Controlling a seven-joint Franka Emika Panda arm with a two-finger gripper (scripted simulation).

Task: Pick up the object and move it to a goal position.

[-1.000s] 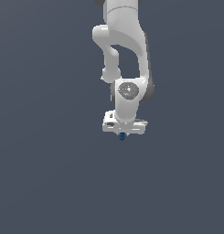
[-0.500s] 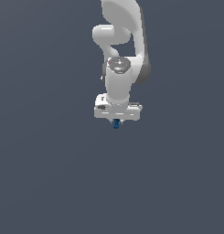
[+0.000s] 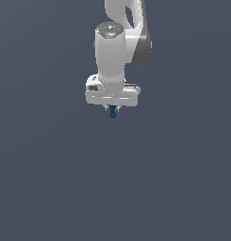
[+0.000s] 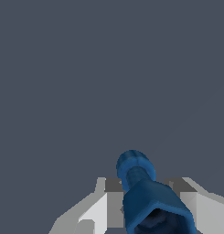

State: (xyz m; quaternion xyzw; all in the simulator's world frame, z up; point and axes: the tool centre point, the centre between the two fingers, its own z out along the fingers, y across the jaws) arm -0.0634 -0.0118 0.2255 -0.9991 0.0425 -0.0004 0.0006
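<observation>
The object (image 3: 112, 112) is a tiny dark-blue, roughly cylindrical piece that hangs just under the white hand of the arm in the exterior view. My gripper (image 3: 112, 110) is shut on it and holds it up, apart from the grey floor. In the wrist view the object (image 4: 145, 192) fills the space between the two fingers (image 4: 102, 208), with its rounded end sticking out past the fingertips. The fingers are mostly hidden behind the hand in the exterior view.
The white arm (image 3: 118, 47) reaches down from the top of the exterior view. A plain dark grey floor (image 3: 51, 179) lies all around; no other object shows.
The arm has moved toward the exterior view's left and upward with the blue object in its gripper. The hand still faces about the same way as before.
</observation>
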